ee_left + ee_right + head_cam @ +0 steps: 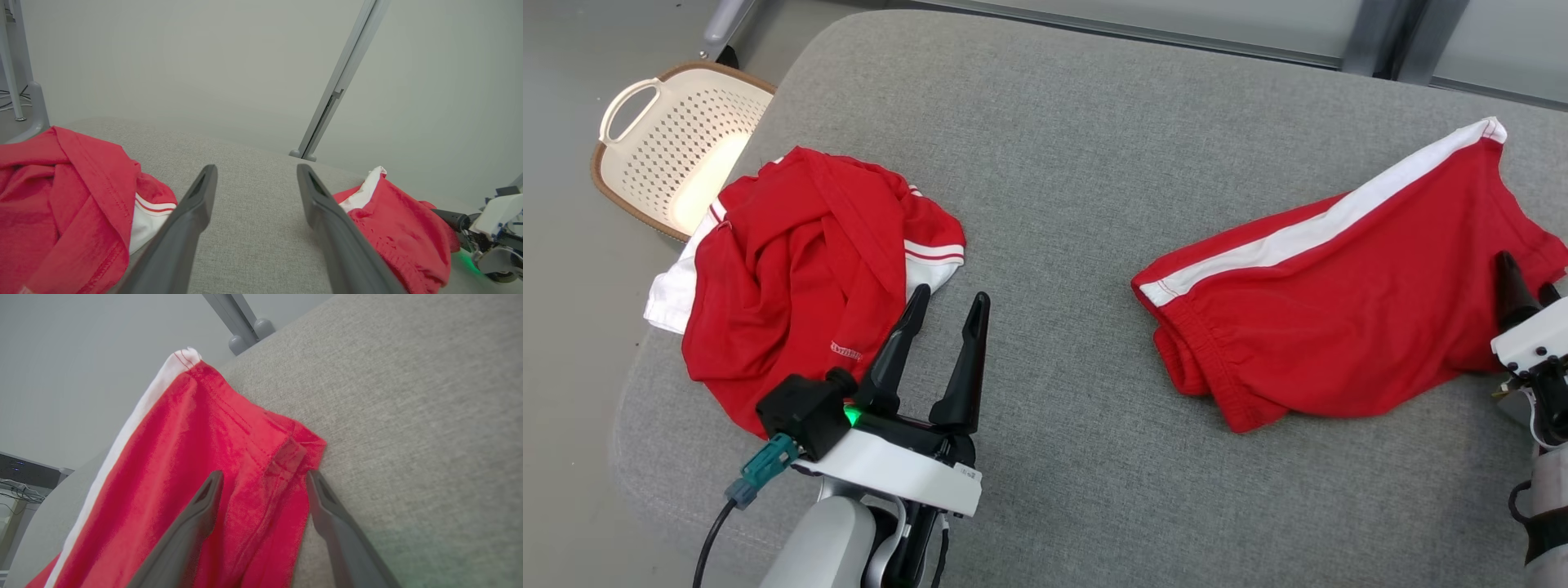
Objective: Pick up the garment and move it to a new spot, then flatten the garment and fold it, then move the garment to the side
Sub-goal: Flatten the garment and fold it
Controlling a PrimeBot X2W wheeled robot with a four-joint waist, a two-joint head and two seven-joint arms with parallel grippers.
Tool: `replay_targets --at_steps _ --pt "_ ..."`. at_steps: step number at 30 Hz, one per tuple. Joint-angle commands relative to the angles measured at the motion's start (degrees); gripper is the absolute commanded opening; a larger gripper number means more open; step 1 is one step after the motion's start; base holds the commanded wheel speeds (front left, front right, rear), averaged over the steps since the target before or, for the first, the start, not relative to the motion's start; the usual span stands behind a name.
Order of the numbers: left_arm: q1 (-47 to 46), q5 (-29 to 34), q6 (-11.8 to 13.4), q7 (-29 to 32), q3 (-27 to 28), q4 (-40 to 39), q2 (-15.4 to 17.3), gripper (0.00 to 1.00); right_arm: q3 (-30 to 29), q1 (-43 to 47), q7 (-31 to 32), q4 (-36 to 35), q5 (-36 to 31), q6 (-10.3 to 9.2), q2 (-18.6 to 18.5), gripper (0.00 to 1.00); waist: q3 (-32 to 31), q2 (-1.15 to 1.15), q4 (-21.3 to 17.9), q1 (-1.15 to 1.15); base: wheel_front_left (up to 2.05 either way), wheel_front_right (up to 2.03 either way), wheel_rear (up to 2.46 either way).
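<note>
On the grey cushion (1054,163) my left gripper (952,298) gapes empty beside the red shirt (800,269), my right gripper (263,477) open astride the edge of the shorts (1339,310).

Bright, even light; soft shadows

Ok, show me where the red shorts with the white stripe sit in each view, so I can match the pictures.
Head view: the red shorts lie at the right, on the grey cushion.
Left wrist view: lower right.
Right wrist view: centre and lower left, reaching up to the top middle.
Shared landmark: the white stripe along the shorts' edge, seen in all three.
</note>
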Motion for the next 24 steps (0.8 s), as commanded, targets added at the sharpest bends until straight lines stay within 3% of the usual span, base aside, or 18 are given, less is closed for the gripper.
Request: replay_targets --at_steps 1,13,14,15,16,24 --pt "0.18 0.01 -0.06 -0.08 0.16 0.08 0.15 1.0 -1.33 3.06 0.95 1.67 -1.07 -0.74 0.25 1.0 -0.25 0.0 -0.29 0.0 0.0 0.0 0.0" --pt "-0.37 -0.86 -0.14 -0.09 -0.37 0.13 0.18 1.0 -7.49 -1.19 4.4 0.71 -10.32 -0.46 4.05 1.0 0.88 0.0 1.95 0.0 0.0 0.0 0.0" --pt "-0.32 -0.86 -0.13 -0.09 -0.24 0.22 0.17 1.0 -7.68 -1.49 5.01 0.87 -10.38 -0.46 4.35 0.48 0.92 0.0 2.13 0.0 0.0 0.0 0.0" --pt "-0.32 -0.84 -0.11 -0.09 -0.19 0.28 0.16 1.0 -7.56 -1.69 5.31 0.92 -10.64 -0.46 4.58 0.07 0.95 0.0 2.28 0.0 0.0 0.0 0.0" --pt "-0.36 -0.86 -0.09 -0.09 -0.11 0.34 0.16 1.0 -7.19 -1.84 5.69 0.9 -10.87 -0.45 4.77 0.0 0.95 0.0 2.39 0.0 0.0 0.0 0.0" --pt "-0.28 -0.38 0.37 -0.08 0.51 0.74 0.16 1.0 -6.04 -2.25 2.51 -1.62 -8.26 -0.45 4.53 0.0 -0.22 0.0 1.11 0.0 0.0 0.0 0.0"
